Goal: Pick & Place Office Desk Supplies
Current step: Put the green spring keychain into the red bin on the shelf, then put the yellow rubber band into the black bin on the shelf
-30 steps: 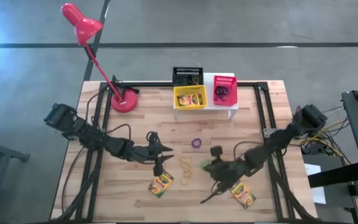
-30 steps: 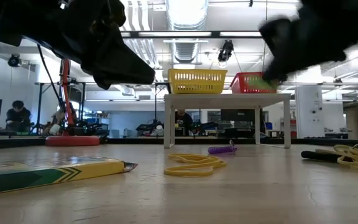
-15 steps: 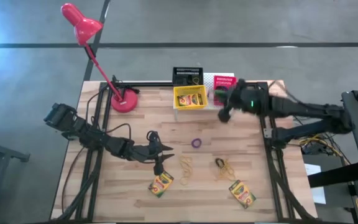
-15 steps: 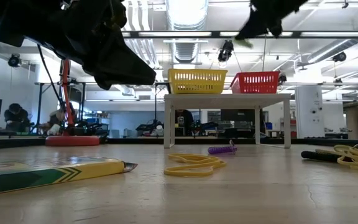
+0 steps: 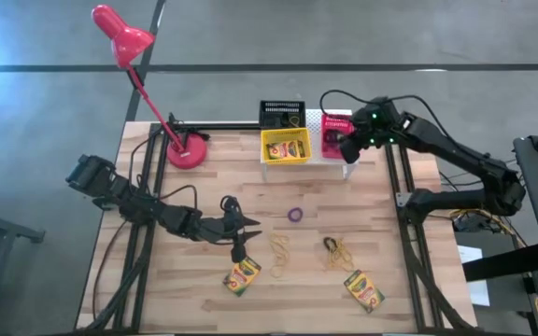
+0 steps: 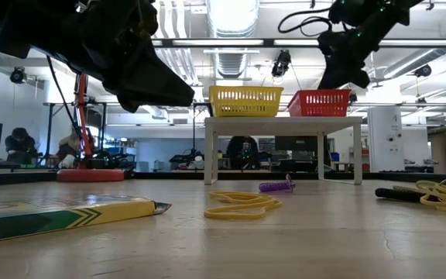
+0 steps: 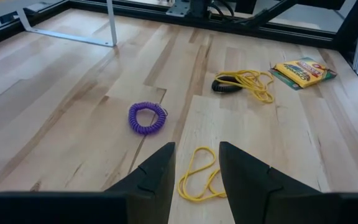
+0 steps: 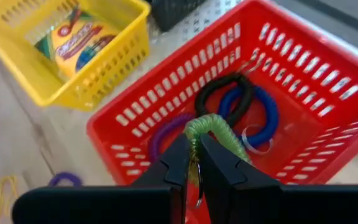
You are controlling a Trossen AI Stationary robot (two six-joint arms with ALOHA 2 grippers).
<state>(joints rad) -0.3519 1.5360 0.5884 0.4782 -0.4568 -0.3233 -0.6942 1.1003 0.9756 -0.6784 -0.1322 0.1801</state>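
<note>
your right gripper (image 8: 194, 163) hangs over the red basket (image 8: 166, 106) on the white riser (image 5: 316, 119) at the back of the bench (image 5: 157, 289). its fingers are clamped on a green coil ring (image 8: 213, 127), which dangles above the basket's inside. in the basket lie a black ring (image 8: 219, 87), a blue ring (image 8: 266, 115) and a purple ring (image 8: 166, 134); black and blue overlap, purple sits nearer the basket's front wall.

the yellow basket (image 5: 285, 146) stands just beside the red one and holds one crayon box (image 8: 79, 37). the black basket (image 5: 281, 114) sits behind the yellow one.

your left gripper (image 7: 196, 180) hovers low over the bench's front-middle, fingers apart, nothing between them. a yellow rubber band (image 7: 197, 177) lies on the wood right under the gap. a purple coil ring (image 7: 146, 117) lies near it, apart from the band. further out, a tangle of yellow bands (image 7: 250, 81) touches a black ring (image 7: 225, 84).

a second crayon box (image 5: 242, 276) lies flat near the bench's front edge, just beside the left gripper. a third crayon box (image 5: 364, 290) lies toward the front right, near the band tangle.

the red lamp (image 5: 134, 56) stands at the back left, its base on the bench.
</note>
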